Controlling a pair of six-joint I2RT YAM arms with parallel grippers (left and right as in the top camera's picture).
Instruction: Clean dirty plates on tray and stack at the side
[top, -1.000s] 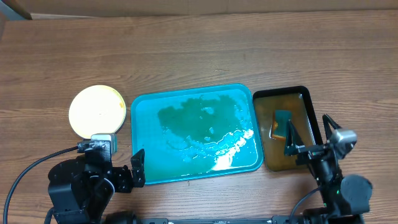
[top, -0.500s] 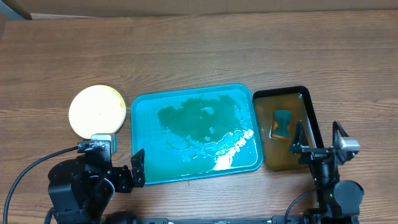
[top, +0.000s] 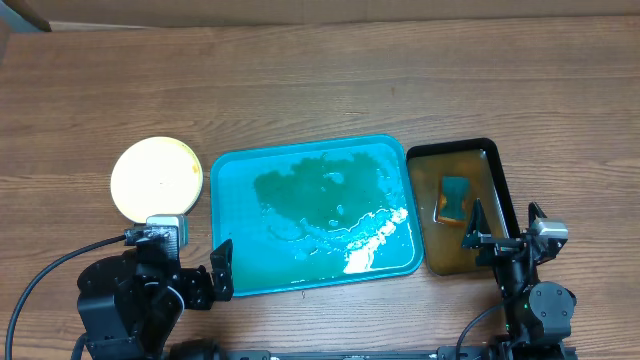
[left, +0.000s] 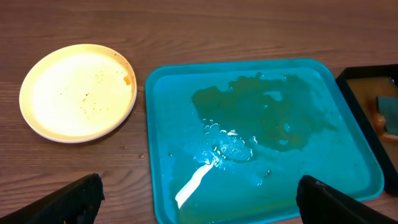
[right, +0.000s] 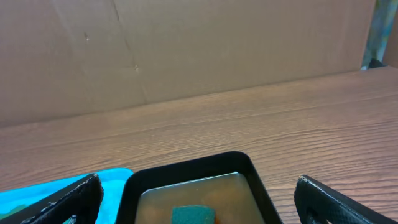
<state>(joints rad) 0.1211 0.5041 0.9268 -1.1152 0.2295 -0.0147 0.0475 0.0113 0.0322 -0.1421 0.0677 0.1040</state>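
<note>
The turquoise tray (top: 236, 170) (left: 158, 124) lies mid-table with no plates on it, only a film of murky water and white glare. One pale round plate (top: 156, 178) (left: 78, 92) with a few dark specks rests on the wood left of the tray. I cannot tell whether others lie under it. My left gripper (top: 214, 272) (left: 202, 211) is open at the tray's near left corner, holding nothing. At the near end of the black tray, my right gripper (top: 503, 232) (right: 199, 202) is also open and holds nothing.
The black tray (top: 497, 165) (right: 186, 163) of brownish water stands right of the turquoise tray, with a green sponge (top: 455, 198) (right: 193, 215) lying in it. A cardboard wall (right: 186, 50) runs along the table's far edge.
My right gripper has come down lower at the near end of the black tray and levelled out. The left arm, the plate and both trays have not moved.
</note>
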